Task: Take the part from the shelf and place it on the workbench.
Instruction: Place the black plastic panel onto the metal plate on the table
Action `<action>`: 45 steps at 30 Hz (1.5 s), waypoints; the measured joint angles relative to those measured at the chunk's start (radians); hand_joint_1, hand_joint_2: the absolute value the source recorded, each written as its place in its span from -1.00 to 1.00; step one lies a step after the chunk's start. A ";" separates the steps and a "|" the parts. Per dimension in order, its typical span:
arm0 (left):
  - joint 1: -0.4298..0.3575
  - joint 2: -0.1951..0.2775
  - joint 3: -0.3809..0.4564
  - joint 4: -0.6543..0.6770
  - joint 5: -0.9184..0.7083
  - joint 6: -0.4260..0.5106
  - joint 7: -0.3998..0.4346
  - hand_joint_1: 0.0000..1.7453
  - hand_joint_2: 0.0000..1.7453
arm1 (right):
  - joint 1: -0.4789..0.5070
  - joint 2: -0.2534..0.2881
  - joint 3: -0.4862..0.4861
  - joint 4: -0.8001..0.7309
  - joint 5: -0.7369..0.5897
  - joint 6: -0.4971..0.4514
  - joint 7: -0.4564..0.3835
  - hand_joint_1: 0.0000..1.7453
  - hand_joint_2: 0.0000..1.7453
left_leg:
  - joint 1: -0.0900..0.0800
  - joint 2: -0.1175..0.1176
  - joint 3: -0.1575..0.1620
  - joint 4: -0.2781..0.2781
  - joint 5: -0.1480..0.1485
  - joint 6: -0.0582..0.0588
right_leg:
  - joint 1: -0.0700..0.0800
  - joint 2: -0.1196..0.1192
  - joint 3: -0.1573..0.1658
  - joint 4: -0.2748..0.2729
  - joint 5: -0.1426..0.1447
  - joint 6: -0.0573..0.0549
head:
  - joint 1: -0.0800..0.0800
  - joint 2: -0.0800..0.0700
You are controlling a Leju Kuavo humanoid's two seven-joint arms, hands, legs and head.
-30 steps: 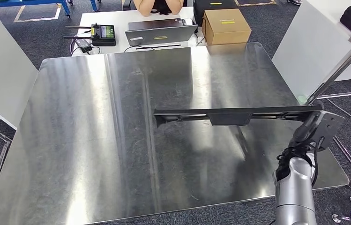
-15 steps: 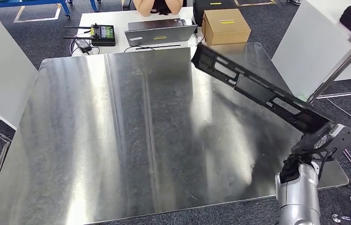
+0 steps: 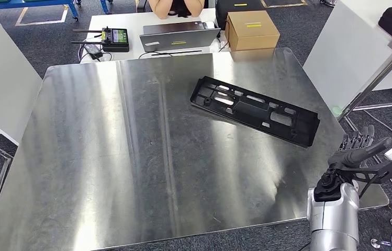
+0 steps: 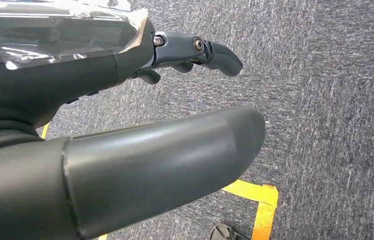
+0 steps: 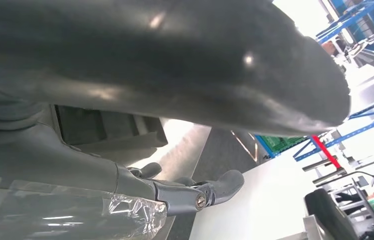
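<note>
Head view: black slotted part (image 3: 255,110) flat on steel workbench (image 3: 104,157) right-rear, right hand (image 3: 364,151) empty with fingers spread just beside it, risks nudging part off edge if swung inward.

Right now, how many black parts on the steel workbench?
1. The black part lies flat on the workbench, toward its far right, clear of the right hand. None hidden that I can see.

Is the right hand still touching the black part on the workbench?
Apart. In the head view, bare steel workbench separates the black part, lying flat, from the right hand, which holds nothing, fingers spread.
</note>
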 joint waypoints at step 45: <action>0.001 0.024 0.019 0.000 -0.027 -0.069 -0.048 -1.00 -1.00 | 0.290 0.073 0.554 -0.875 0.435 0.176 -0.263 -1.00 1.00 | 0.000 0.000 0.004 -0.001 0.000 -0.001 | 0.000 0.000 0.003 0.000 0.000 -0.001 | 0.000 0.000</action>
